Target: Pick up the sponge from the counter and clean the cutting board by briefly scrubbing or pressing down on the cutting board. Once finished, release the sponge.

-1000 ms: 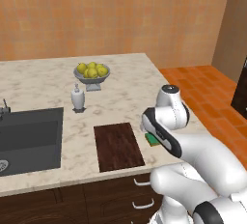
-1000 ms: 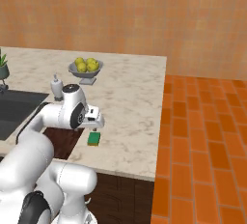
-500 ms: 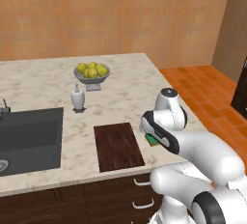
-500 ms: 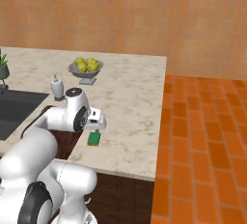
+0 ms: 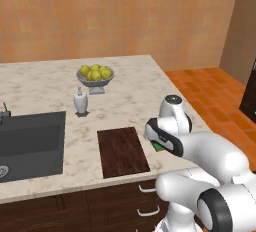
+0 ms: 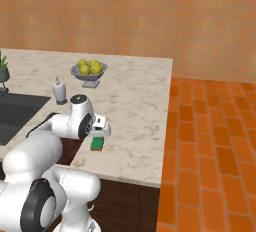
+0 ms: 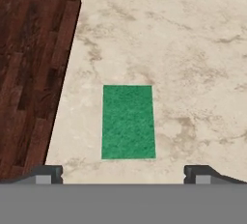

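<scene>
Hovering with jaws spread wide and empty, the two-finger gripper point(image 7: 123, 172) looks straight down on the small green-topped rectangular sponge point(image 7: 128, 121), lying on the beige marbled stone counter point(image 7: 193, 49) just beside the dark reddish-brown wooden cutting board point(image 7: 29, 73); its long axis runs across the finger line.

Light is even and fairly bright across all three views, warm in tone, with no visible lamp or clear direction. Shadows are faint: a soft dark patch lies under the soap dispenser, and the sponge point(image 7: 128, 121) casts almost none on the desk point(image 7: 193, 49). No glare marks the stone. The rendering is coarse and slightly soft, with jagged edges along the cutting board point(image 7: 29, 73); edges show no bending.
</scene>
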